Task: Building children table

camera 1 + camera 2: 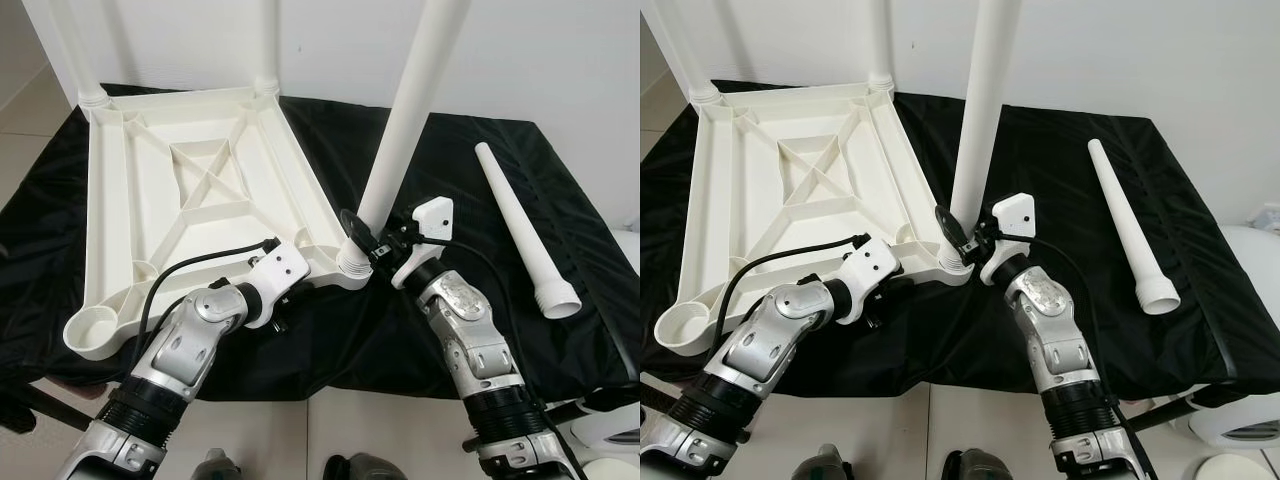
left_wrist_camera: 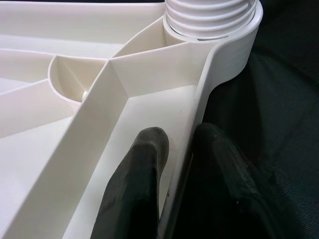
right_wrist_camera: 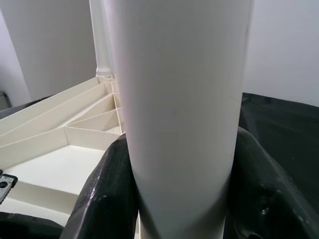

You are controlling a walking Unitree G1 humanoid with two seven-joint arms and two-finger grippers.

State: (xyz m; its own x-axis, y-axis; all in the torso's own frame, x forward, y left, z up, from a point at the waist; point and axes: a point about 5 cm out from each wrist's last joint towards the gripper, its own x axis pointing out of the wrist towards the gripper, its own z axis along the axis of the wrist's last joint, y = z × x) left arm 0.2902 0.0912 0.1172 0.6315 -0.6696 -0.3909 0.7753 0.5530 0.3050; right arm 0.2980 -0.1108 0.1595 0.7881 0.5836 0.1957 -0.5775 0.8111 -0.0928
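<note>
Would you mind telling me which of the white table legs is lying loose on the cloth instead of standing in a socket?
The leg lying flat on the black cloth, to the right claw's right. The other legs stand upright in the upturned tabletop's corner sockets.

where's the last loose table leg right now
The loose table leg lies flat on the black cloth on the robot's right in the head views, apart from the upturned tabletop, beyond the right gripper.
</note>
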